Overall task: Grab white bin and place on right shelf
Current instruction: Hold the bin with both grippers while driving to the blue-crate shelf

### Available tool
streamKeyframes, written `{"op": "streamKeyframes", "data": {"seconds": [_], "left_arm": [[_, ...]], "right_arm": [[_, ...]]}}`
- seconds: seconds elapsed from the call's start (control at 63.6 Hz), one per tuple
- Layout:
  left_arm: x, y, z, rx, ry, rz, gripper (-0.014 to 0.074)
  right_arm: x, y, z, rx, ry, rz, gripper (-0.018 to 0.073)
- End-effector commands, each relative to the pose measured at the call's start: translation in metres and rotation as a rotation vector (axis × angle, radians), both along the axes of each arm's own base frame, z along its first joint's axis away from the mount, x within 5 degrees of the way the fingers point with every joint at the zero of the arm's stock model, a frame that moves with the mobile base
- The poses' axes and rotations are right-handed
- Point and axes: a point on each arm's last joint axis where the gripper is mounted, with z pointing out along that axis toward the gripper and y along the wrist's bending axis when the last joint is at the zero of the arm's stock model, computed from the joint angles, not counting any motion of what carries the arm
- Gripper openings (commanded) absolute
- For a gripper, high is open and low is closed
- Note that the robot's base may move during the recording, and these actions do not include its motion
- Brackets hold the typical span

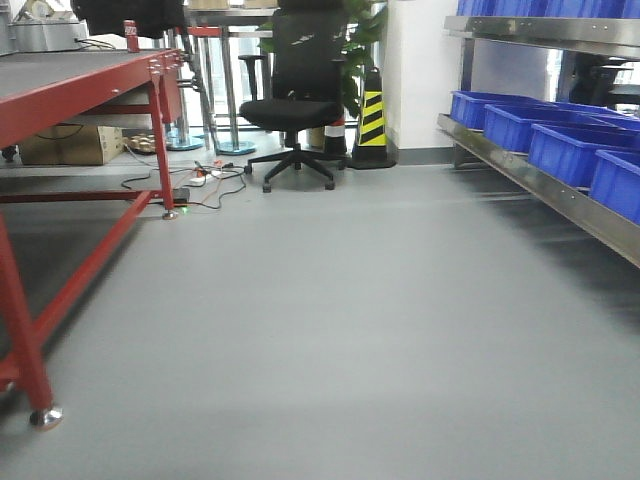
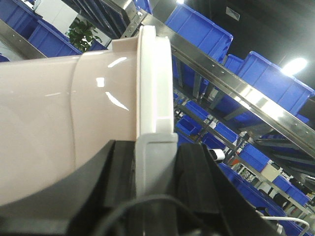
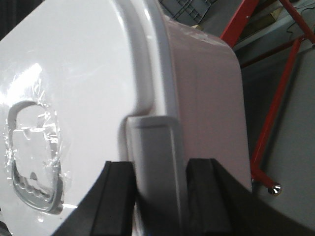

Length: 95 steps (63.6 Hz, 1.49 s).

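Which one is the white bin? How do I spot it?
Look in front of the long shiny steel shelf rack filled with blue plastic bins. The big pale pinkish-white plastic bin is gripped between black fingers. Only it is pale, rounded and lidded.

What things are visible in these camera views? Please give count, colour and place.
pinkish-white plastic bin with white lid: one, between both grippers
stainless steel shelf: one, silver, right side
blue plastic bins: many, on the shelf
red metal frame table: one, left side
black office chair: one, back centre
black-and-yellow striped cone: one, right of chair
left gripper: black, closed on a lid clip
right gripper: black, closed on a lid clip
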Motion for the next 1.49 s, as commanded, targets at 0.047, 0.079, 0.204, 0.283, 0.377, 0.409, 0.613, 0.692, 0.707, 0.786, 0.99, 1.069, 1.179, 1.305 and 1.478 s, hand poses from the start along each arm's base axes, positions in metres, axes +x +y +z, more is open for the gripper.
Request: {"op": "streamKeyframes", "data": {"seconds": [0.047,0.079,0.204,0.283,0.377,0.409,0.613,0.692,0.707,0.786,0.99,1.069,1.179,1.305,1.478], "left_arm": [[-0.0394,-0.0114,0.0293,-0.051,-0.127,-0.21,-0.0126],[-0.0394,-0.0114,0.0293,-0.051,-0.127,-0.21,-0.0126],[-0.0394,-0.0114,0.0293,-0.051,-0.127,-0.21,-0.0126],[-0.0394,-0.0114,0.0293,-0.051,-0.127,-0.21,-0.0126],[-0.0394,-0.0114,0.0293,-0.051,-0.127,-0.21,-0.0126],[-0.0394,-0.0114,0.0293,-0.051,-0.127,-0.21,-0.0126],[-0.0394,-0.0114,0.0293,-0.051,-0.127,-0.21,-0.0126],[-0.0394,-0.0114,0.0293,-0.051,-0.127,-0.21,-0.0126],[-0.0394,-0.0114,0.0293,-0.051,-0.127,-0.21,-0.0126],[-0.0394,-0.0114,0.0293,-0.051,-0.127,-0.21,-0.0126],[-0.0394,-0.0114,0.0293,-0.051,-0.127,-0.21,-0.0126],[-0.0394,-0.0114,0.0293,-0.051,-0.127,-0.21,-0.0126],[-0.0394,-0.0114,0.0293,-0.051,-0.127,-0.21,-0.0126],[-0.0394,-0.0114,0.0293,-0.051,-0.127,-0.21,-0.0126],[-0.0394,-0.0114,0.0293,-0.051,-0.127,-0.21,-0.0126]], "right_arm": [[-0.0173,0.0062,0.0395,0.175,-0.13,0.053,0.0093],[-0.0173,0.0062,0.0395,0.175,-0.13,0.053,0.0093],[-0.0173,0.0062,0.0395,0.175,-0.13,0.053,0.0093],[-0.0173,0.0062,0.0395,0.175,-0.13,0.053,0.0093],[-0.0173,0.0062,0.0395,0.175,-0.13,0.053,0.0093],[-0.0173,0.0062,0.0395,0.175,-0.13,0.053,0.0093],[-0.0173,0.0062,0.0395,0.175,-0.13,0.053,0.0093],[-0.0173,0.0062,0.0395,0.175,-0.13,0.053,0.0093],[-0.0173,0.0062,0.0395,0.175,-0.13,0.053,0.0093],[-0.0173,0.0062,0.0395,0.175,-0.13,0.053,0.0093],[-0.0167,0.0058,0.0393,0.175,-0.128,0.045,0.0093],[-0.0167,0.0058,0.0393,0.175,-0.128,0.045,0.0093],[-0.0167,0.0058,0.0393,0.175,-0.128,0.045,0.0093],[-0.0167,0.0058,0.0393,0.175,-0.128,0.045,0.0093],[-0.0167,0.0058,0.0393,0.175,-0.128,0.045,0.0093]]}}
